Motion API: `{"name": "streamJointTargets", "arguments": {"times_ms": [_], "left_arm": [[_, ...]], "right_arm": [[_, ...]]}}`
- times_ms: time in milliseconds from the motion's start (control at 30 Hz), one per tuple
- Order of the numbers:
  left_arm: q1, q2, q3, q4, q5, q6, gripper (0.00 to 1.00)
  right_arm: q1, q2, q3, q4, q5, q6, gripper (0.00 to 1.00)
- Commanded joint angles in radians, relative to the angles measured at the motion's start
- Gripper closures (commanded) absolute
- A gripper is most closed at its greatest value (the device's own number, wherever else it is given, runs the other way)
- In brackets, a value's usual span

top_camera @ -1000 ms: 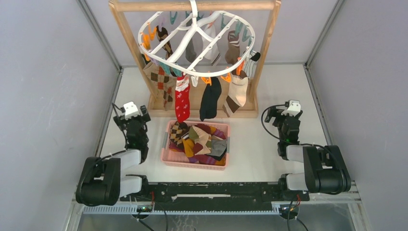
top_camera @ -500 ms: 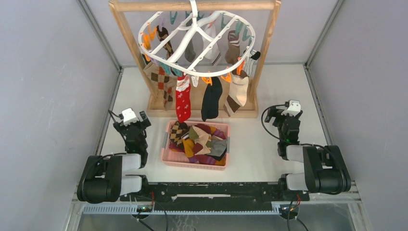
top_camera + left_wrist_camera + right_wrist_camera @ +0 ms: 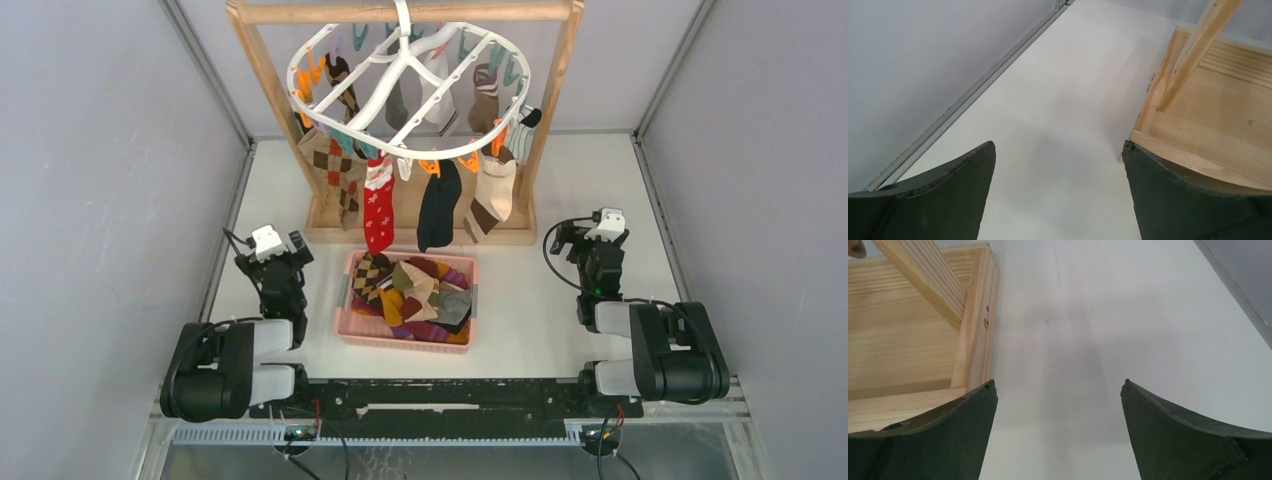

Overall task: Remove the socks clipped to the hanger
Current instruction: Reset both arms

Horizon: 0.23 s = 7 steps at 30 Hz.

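Where the hanger (image 3: 398, 72) hangs: by its hook from the top bar of the wooden stand (image 3: 300, 12), at the far side of the bench (image 3: 520, 300).
Long axis: the oval ring runs left to right, along that bar.
Socks (image 3: 379, 210): clipped round the ring, dangling straight down.
My left tool (image 3: 1059, 150): released, empty, low by the stand's left foot, well below the hanger.
My right tool (image 3: 1058, 387): released, empty, by the right foot.

L gripper (image 3: 1059, 150) jaws wide open, empty, R gripper (image 3: 1058, 387) same, both arms folded low nr bases
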Motion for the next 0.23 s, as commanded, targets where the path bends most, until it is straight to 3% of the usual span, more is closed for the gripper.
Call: {"name": "streamJointTargets", "arguments": {"times_ms": [0, 200], "left_arm": [[0.006, -0.003, 0.043, 0.025, 0.009, -0.011, 0.00], [0.006, -0.003, 0.045, 0.025, 0.009, -0.011, 0.00]], "right_arm": [[-0.003, 0.003, 0.022, 0.032, -0.009, 0.015, 0.00], [-0.003, 0.005, 0.032, 0.015, -0.098, -0.015, 0.00]]}}
